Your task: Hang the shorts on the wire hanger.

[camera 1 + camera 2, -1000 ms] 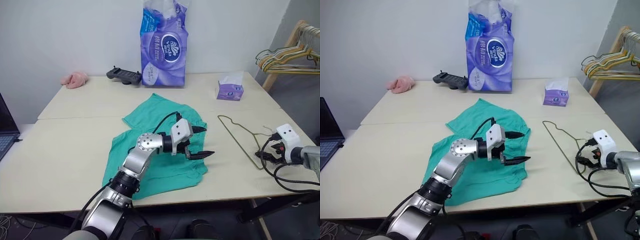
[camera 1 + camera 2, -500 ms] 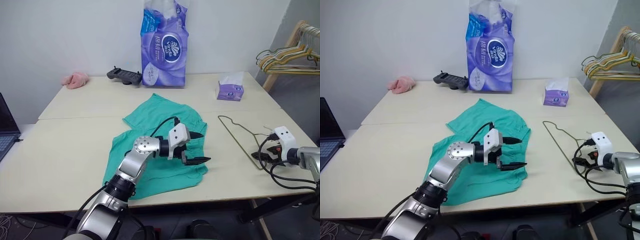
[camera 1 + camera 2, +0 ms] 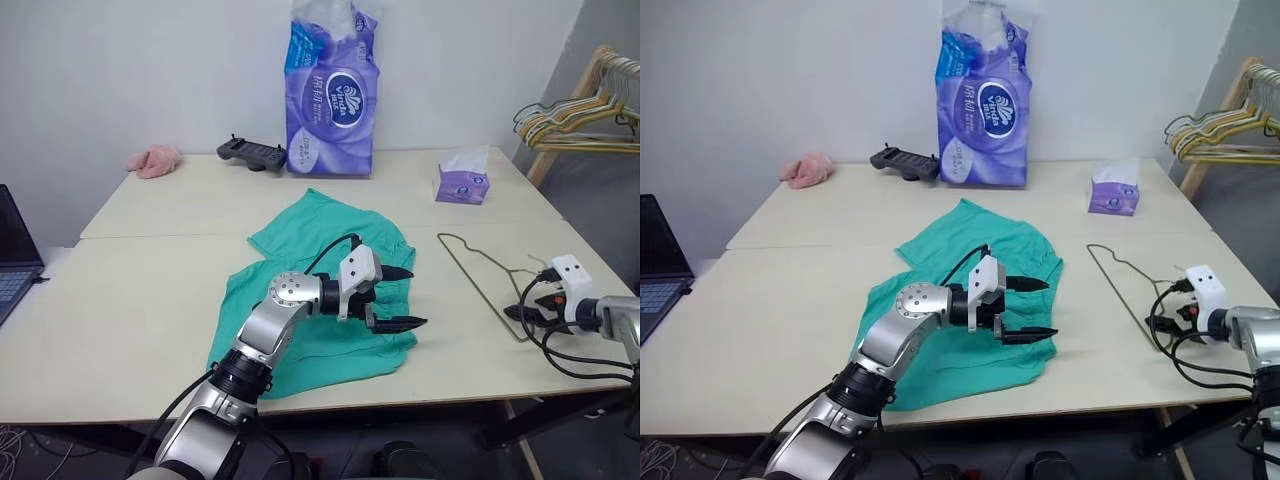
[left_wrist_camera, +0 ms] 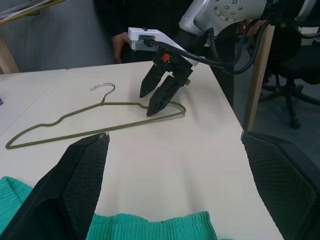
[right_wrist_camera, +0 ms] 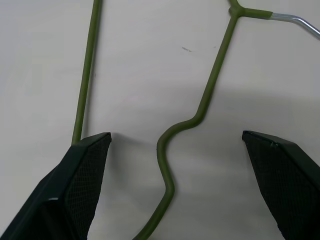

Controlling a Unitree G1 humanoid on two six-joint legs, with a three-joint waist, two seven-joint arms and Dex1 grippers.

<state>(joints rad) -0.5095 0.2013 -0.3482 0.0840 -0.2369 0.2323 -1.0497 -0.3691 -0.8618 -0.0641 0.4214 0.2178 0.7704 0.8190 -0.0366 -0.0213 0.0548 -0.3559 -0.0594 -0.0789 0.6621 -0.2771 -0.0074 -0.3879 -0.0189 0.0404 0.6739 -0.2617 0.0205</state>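
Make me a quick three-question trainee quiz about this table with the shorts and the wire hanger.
1. True or false: the teal shorts already hang on the wire hanger.
2. Which gripper is nearest the hanger's end? A) left gripper B) right gripper
3. Fill in: both grippers' jaws are ____.

Key
1. False. The shorts lie flat on the table, apart from the hanger, which also lies flat.
2. B. The right gripper sits at the hanger's near end; the left one hovers over the shorts.
3. Open, holding nothing.
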